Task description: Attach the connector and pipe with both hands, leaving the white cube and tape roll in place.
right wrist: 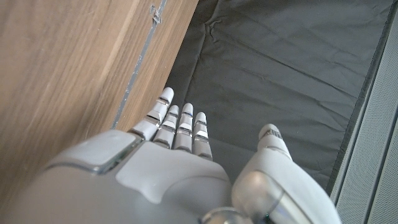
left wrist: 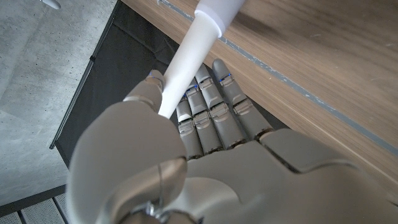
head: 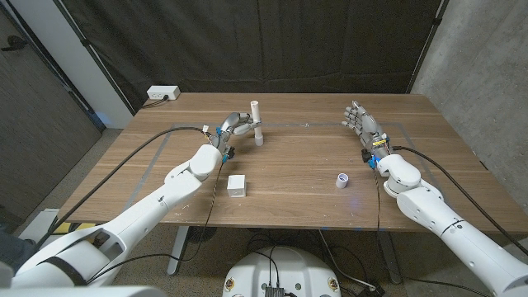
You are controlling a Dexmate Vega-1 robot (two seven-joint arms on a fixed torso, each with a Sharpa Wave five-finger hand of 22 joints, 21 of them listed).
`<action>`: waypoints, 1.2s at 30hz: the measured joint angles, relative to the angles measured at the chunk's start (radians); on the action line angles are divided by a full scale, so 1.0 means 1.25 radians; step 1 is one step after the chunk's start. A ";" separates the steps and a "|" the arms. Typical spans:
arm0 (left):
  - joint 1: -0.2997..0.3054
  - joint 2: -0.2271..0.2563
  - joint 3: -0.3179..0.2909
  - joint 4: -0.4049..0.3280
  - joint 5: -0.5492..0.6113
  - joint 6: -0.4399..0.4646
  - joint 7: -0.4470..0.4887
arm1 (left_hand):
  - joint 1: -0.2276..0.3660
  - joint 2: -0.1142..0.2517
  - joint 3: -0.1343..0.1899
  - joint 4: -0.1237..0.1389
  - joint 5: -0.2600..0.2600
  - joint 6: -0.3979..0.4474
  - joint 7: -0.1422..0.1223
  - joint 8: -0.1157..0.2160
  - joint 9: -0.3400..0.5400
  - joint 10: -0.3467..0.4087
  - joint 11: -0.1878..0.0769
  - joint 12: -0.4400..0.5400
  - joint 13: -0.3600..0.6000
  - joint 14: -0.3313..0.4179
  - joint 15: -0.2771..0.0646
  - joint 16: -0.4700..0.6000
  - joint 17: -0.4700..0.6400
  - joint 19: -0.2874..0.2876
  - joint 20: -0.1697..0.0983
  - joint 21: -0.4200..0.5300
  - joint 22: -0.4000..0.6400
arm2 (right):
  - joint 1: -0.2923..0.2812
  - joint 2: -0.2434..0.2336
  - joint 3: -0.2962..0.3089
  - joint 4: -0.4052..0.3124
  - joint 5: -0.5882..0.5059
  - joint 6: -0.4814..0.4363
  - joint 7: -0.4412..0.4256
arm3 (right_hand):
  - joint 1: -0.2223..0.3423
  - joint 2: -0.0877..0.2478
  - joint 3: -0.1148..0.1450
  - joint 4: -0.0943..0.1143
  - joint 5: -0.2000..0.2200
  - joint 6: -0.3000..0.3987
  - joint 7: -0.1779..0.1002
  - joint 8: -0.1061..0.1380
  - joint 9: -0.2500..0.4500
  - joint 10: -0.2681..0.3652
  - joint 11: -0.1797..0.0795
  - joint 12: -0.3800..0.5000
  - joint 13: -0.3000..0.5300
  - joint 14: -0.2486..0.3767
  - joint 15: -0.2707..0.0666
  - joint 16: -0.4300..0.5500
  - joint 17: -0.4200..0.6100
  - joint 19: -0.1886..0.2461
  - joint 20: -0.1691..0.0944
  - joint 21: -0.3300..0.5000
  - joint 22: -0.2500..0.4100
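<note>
One white pipe, upright at far-left-centre of table, seated in one white connector at base; smooth plain tube. Left hand grips pipe mid-height, fingers wrapped around. Right hand far right, holds nothing, fingers straight, slightly apart. One white cube near front; one tape roll right of centre.
</note>
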 measured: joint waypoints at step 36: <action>-0.032 -0.018 0.026 -0.048 0.120 0.013 0.080 | 0.009 -0.009 0.008 -0.008 0.000 0.029 0.014 -0.006 0.007 0.017 0.005 0.007 0.017 0.031 -0.014 -0.004 0.005 0.013 0.004 0.003 -0.004 | -0.303 -0.095 0.163 -0.227 -0.090 0.110 -0.049 | 0.190 -0.018 0.022 -0.017 -0.004 0.081 -0.035 0.006 0.004 0.105 -0.042 0.016 -0.002 0.121 -0.047 0.010 0.000 0.125 -0.003 -0.014 0.004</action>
